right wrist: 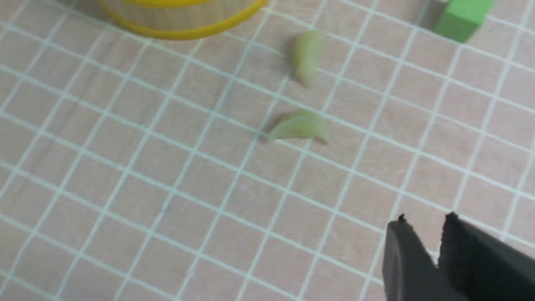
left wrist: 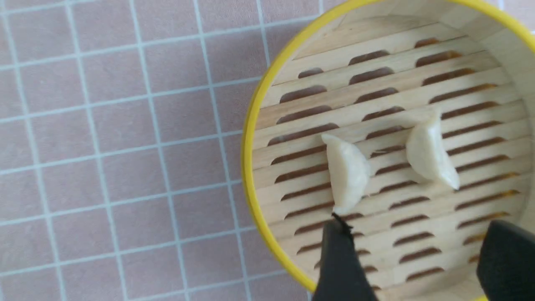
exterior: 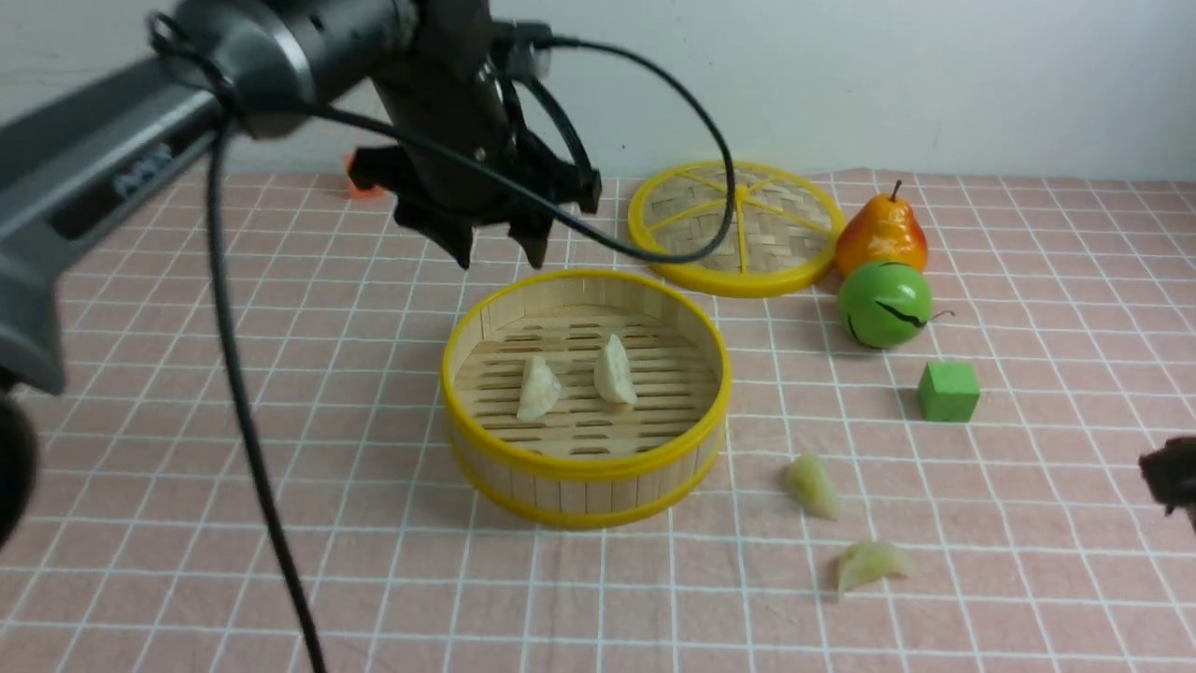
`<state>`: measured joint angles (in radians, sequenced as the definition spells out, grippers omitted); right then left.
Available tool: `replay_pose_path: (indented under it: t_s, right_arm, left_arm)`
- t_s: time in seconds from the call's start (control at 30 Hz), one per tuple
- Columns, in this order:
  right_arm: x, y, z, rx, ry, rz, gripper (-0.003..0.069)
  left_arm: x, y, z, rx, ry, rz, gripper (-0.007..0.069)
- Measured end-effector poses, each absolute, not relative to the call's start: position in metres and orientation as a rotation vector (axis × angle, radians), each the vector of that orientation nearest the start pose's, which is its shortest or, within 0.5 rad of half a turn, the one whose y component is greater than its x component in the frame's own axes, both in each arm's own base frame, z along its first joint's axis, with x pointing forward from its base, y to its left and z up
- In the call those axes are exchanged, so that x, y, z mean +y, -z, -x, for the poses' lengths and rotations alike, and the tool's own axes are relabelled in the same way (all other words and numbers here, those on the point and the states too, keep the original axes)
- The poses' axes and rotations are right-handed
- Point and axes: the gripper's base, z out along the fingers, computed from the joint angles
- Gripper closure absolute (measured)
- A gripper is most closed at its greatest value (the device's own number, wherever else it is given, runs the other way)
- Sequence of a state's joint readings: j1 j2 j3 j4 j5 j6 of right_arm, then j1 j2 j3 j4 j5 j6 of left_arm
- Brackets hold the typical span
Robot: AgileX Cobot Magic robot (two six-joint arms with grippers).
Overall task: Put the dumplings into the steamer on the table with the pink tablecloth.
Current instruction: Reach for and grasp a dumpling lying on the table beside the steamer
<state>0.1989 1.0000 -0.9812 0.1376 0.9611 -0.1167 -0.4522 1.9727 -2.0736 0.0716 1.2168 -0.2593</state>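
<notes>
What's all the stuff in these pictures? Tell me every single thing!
steamer: one, bamboo with yellow rims, middle of the cloth.
white dumplings: two, whitish, side by side inside the steamer.
green dumplings: two, pale green, on the cloth to the right of the steamer, nearer the camera.
lid: one, woven with a yellow rim, lying flat behind the steamer.
pear: one, orange-yellow, beside the lid.
round fruit: one, green, just in front of the pear.
cube: one, green, in front of the round fruit.
orange thing: one, far back, mostly hidden.
tablecloth: one, pink with white grid, under everything.
left gripper: black, open, empty, above the steamer's far rim.
right gripper: black, jaws nearly together, empty.
</notes>
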Motion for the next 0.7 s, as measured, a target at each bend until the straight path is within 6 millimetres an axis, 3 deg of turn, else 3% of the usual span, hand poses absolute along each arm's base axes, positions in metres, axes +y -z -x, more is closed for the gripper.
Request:
replay_pose_path:
  t_s: [0.03,0.07,0.1,0.17,0.27,0.33,0.47,0.63,0.7]
  right_arm:
    - [0.045,-0.352,-0.182,2.440,-0.204,0.327,0.0522]
    - [0.041,-0.349,-0.199,2.475,-0.181,0.286,0.0521]
    - [0.039,-0.349,-0.201,2.477,-0.177,0.274,0.0521]
    - [0.033,-0.338,-0.228,2.549,-0.171,0.216,0.0521]
    - [0.033,-0.327,-0.248,2.608,-0.191,0.194,0.0518]
    - [0.040,-0.318,-0.269,2.662,-0.263,0.211,0.0508]
    - [0.061,-0.307,-0.296,2.703,-0.349,0.322,0.0461]
    - [0.097,-0.297,-0.323,2.705,-0.357,0.486,0.0345]
    - [0.119,-0.283,-0.337,2.719,-0.321,0.588,0.0273]
  left_arm:
    - [-0.184,-0.362,-0.392,2.589,0.161,-0.261,0.0226]
    - [-0.175,-0.388,-0.375,2.540,0.178,-0.265,0.0270]
    - [-0.174,-0.391,-0.373,2.535,0.179,-0.267,0.0282]
    - [-0.160,-0.422,-0.343,2.475,0.199,-0.268,0.0377]
    - [-0.148,-0.439,-0.320,2.429,0.209,-0.265,0.0454]
    - [-0.135,-0.451,-0.295,2.371,0.213,-0.262,0.0540]
    - [-0.116,-0.452,-0.257,2.320,0.223,-0.263,0.0638]
    - [-0.103,-0.432,-0.222,2.349,0.270,-0.266,0.0638]
    - [-0.095,-0.415,-0.196,2.394,0.316,-0.277,0.0638]
